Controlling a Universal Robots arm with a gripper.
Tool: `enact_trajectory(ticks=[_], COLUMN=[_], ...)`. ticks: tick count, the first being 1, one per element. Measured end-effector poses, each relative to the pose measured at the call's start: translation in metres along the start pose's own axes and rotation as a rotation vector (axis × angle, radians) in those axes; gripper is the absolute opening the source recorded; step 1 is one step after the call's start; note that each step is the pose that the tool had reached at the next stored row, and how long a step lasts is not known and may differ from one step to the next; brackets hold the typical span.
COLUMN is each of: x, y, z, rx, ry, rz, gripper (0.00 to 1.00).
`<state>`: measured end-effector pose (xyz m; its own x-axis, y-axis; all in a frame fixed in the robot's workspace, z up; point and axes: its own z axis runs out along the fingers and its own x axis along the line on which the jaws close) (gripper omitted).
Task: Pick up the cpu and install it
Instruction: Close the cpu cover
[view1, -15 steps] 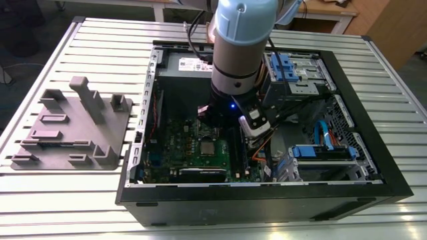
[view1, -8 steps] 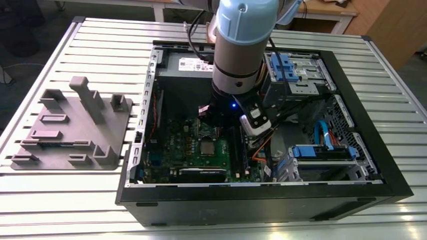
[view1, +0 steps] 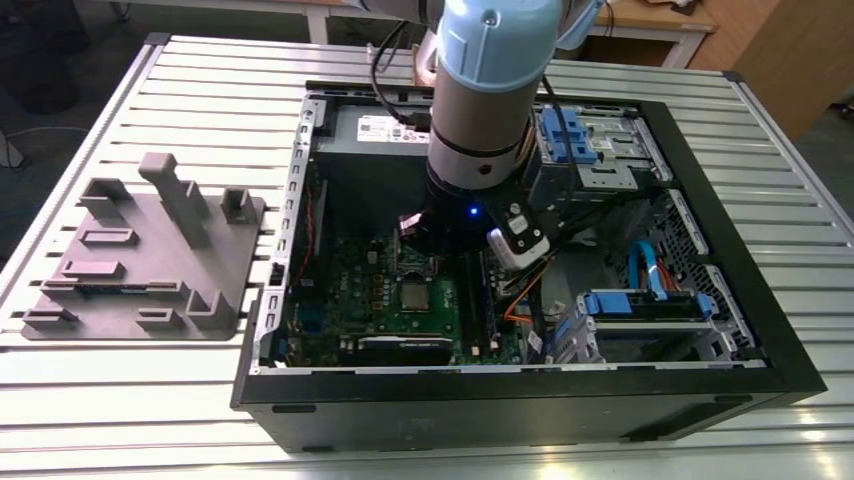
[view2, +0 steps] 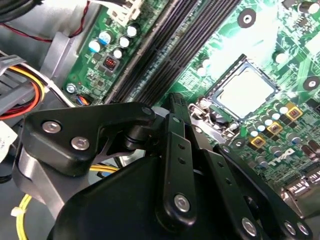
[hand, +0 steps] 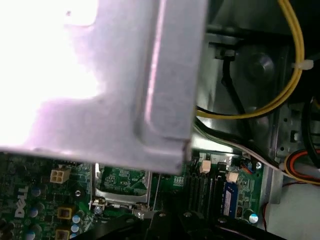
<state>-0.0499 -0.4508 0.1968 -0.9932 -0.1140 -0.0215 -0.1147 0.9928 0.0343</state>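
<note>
Robotics workshop, open computer case (view1: 534, 410) lay on a slatted aluminium bench (view1: 200, 90), grey fixture (view1: 134, 262) stood beside the case, robot arm (view1: 487, 100) above.

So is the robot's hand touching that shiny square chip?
Apart. In the second wrist view the cpu shows its whole silver top bare, and the hand is off to one side, with some motherboard between them.

cpu (view2: 247, 94) glossy metal, fixture (view1: 150, 256) matt grey, perhaps plastic

The cpu (view2: 247, 92) is silver and the motherboard (view2: 220, 50) is green. The computer case (view1: 534, 405) is black. The counter (view1: 200, 90) has pale stripes.
</note>
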Motion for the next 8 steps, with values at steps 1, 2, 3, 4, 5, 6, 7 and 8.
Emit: enact_trajectory(ticks=[1, 2, 3, 4, 5, 6, 7, 8], x=[-0.001, -0.0016, -0.002, -0.0025, -0.0027, -0.0029, -0.003, -0.0031], y=[0.0004, 0.0011, 0.0021, 0.0033, 0.0047, 0.0061, 0.0073, 0.0084], z=[0.0002, 0.0003, 0.0004, 0.0005, 0.0007, 0.0009, 0.0009, 0.001], rx=[-0.0003, -0.0004, -0.0007, -0.0009, -0.0012, -0.0016, -0.0017, -0.0019], ry=[0.0, -0.0001, -0.0001, -0.0001, -0.0001, -0.0002, -0.0002, -0.0003], rz=[0.0, 0.0, 0.0, 0.0, 0.0, 0.0, 0.0, 0.0], gripper=[0.1, 0.1, 0.1, 0.1, 0.1, 0.1, 0.1, 0.1])
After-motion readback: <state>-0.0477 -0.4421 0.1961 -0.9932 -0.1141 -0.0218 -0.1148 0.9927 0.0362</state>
